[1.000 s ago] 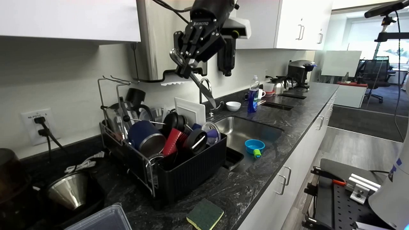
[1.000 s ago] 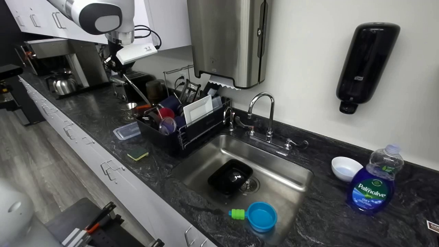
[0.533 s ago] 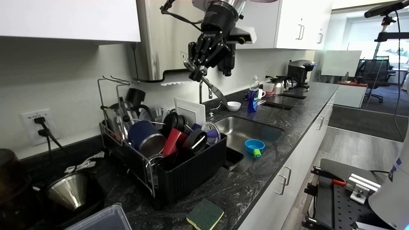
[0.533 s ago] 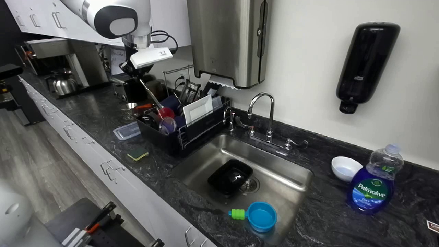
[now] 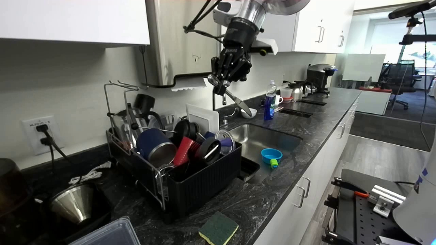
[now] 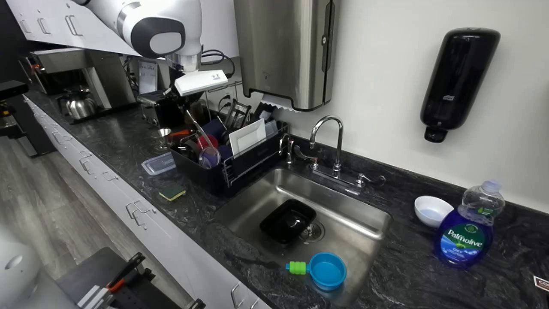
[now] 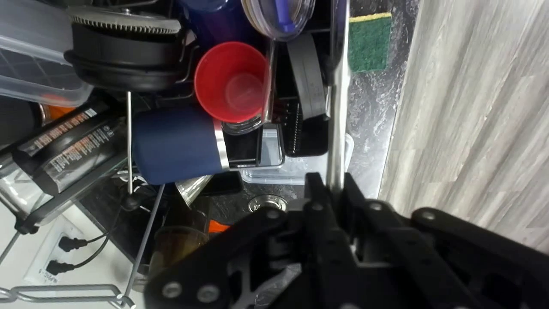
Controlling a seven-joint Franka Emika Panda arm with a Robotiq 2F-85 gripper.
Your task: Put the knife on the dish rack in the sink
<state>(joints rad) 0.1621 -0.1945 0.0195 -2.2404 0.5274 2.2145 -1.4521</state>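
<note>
The slim silvery knife (image 5: pixel 239 101) is held in my gripper (image 5: pixel 221 87), tilted with its blade pointing down and its handle end sticking out the far side. It also shows in an exterior view (image 6: pixel 201 129). In the wrist view the knife (image 7: pixel 338 107) runs straight out from between the gripper's fingertips (image 7: pixel 329 182), which are shut on it. The black dish rack (image 5: pixel 207 185) stands beside the steel sink (image 6: pixel 351 240), crowded with cups, pots and a white plate. The gripper is above the rack, with a gap between knife and dishes. The rack also shows in the wrist view (image 7: pixel 253 164).
A red cup (image 7: pixel 231 81) and a blue mug (image 7: pixel 176 143) lie in the rack. A steel towel dispenser (image 6: pixel 283 51) hangs behind, with the chrome tap (image 6: pixel 341 141) beside it. A black container (image 6: pixel 287 219) and a blue cup (image 6: pixel 327 272) sit in the sink. A sponge (image 5: pixel 218 228) lies in front.
In both exterior views my gripper has moved to the right and downward with the knife still in it. The dishes, rack and sink items have not moved.
</note>
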